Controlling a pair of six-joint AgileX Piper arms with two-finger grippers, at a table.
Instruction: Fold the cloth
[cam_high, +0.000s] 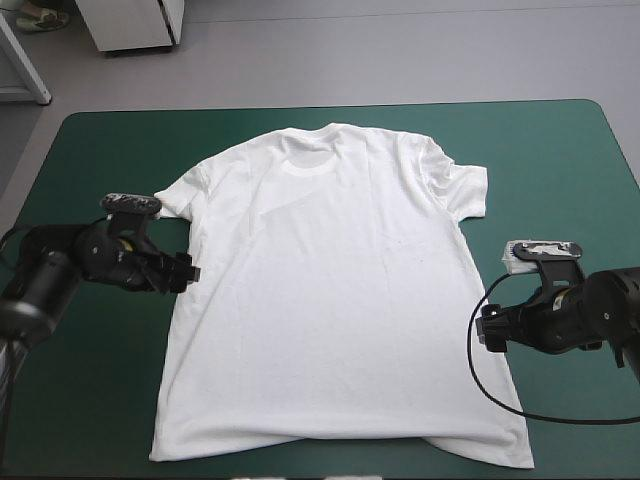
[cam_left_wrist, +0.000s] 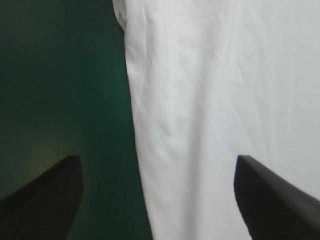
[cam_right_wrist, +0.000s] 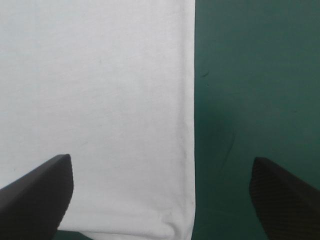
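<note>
The white T-shirt (cam_high: 330, 290) lies spread flat on the teal-green cover, collar toward the far edge, hem near the front edge. My left gripper (cam_high: 190, 268) is at the shirt's left side edge below the sleeve. In the left wrist view the left gripper (cam_left_wrist: 157, 200) is open and straddles that edge of the T-shirt (cam_left_wrist: 225, 100). My right gripper (cam_high: 485, 328) is at the shirt's right side edge. In the right wrist view the right gripper (cam_right_wrist: 160, 200) is open over the T-shirt's (cam_right_wrist: 100, 100) edge, near a corner.
Bare teal-green cover (cam_high: 110, 400) lies on both sides of the shirt and beyond the collar. The table's front edge is close to the hem. A white cabinet (cam_high: 130, 22) stands on the floor beyond the table.
</note>
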